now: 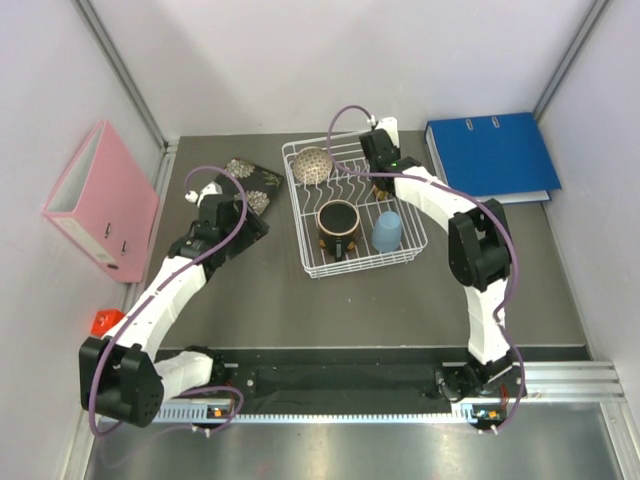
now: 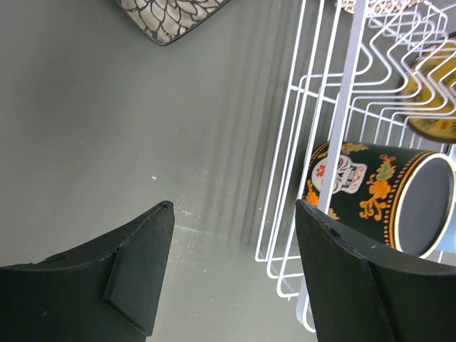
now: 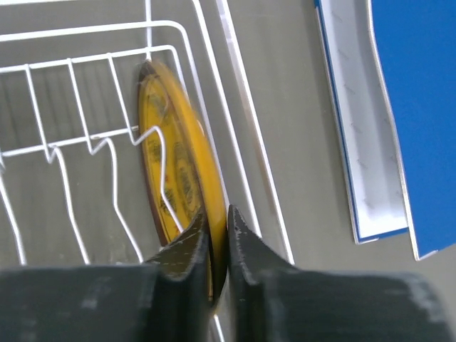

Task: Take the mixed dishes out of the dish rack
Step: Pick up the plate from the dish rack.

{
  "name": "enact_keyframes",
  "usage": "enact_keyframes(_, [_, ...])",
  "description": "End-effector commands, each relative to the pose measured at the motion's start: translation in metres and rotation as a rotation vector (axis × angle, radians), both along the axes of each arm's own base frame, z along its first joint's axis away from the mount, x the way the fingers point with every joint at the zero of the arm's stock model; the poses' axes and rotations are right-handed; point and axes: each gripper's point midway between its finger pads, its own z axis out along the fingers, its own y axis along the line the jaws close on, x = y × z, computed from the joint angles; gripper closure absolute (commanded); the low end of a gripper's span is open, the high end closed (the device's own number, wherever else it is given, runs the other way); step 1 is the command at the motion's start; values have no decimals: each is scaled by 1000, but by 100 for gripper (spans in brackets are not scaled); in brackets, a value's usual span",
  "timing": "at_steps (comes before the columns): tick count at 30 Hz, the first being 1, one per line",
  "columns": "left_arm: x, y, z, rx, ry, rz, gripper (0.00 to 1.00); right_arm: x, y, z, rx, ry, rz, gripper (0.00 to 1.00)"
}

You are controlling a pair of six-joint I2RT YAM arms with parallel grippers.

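- Dish rack [image 1: 365, 205] — white wire basket, set toward the middle of the far edge of the bench [image 1: 400, 310]; a blue binder [image 1: 490, 155] lies flat by the far right corner.
- Amber-yellow plate [image 3: 171, 171] — stands on edge between the plate prongs [image 3: 89, 142] at the right side of the rack. The upright slot leaves its rim free, so it can be pinched from above.
- Right end effector [image 3: 217, 217] — clenched almost fully, one finger on each face of the amber-yellow plate's rim. Judged to be the lift-out step, not yet cleared of the prongs.
- Left end effector [image 2: 235, 263] — released, jaws spread wide, holding nothing. It hangs over bare bench just beside the rack's left wall.
- Floral square plate [image 1: 250, 182] — flat on the bench, left of the rack toward the far left corner; judged already unloaded.
- Speckled bowl [image 1: 312, 165] — in the rack's far left corner.
- Dark mug [image 1: 338, 225] — mouth up in the top view, in the rack's near half, with skull and orange flower print.
- Light-blue cup [image 1: 388, 232] — in the rack, just right of the mug.
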Motion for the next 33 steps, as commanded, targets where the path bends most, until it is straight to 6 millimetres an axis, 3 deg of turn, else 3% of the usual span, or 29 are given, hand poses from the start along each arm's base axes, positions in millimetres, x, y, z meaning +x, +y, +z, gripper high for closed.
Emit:
enact_keyframes(1, [5,-3,3,-7,-39,-4,27,6,2,-7,23,-5,-3,100])
enact_keyframes(6, [5,-2,4,-5,-43,-4,27,2,0,18,56,-61,-27,100])
enact_keyframes(12, [7,-4,6,-8,-49,-5,27,-17,4,93,123,-193,-17,100])
enact_keyframes(14, [8,-4,6,-10,-48,-5,27,-25,6,107,132,-212,-10,100])
enact_keyframes(20, [9,-4,9,-6,-52,-5,27,-58,17,166,176,-297,30,100])
enact_keyframes(21, [9,-4,10,-7,-53,-5,27,-70,20,185,204,-330,48,100])
enact_keyframes(25, [14,-4,25,-4,-83,-6,27,-104,38,205,390,-362,167,100])
enact_keyframes(26, [15,-5,29,-10,-93,-13,27,-113,53,208,497,-345,237,100])
enact_keyframes(27, [16,-7,36,-17,-110,-19,27,-126,48,205,552,-337,262,100])
enact_keyframes(28, [19,-9,43,-25,-133,-25,27,-131,54,216,628,-370,304,100])
enact_keyframes(30, [20,-16,59,-62,-178,-50,26,-153,64,212,770,-334,386,100])
enact_keyframes(32, [24,-21,76,-107,-237,-58,25,-168,77,226,907,-348,467,100])
enact_keyframes(33, [19,-29,85,-158,-257,-88,22,-179,80,219,943,-324,497,100])
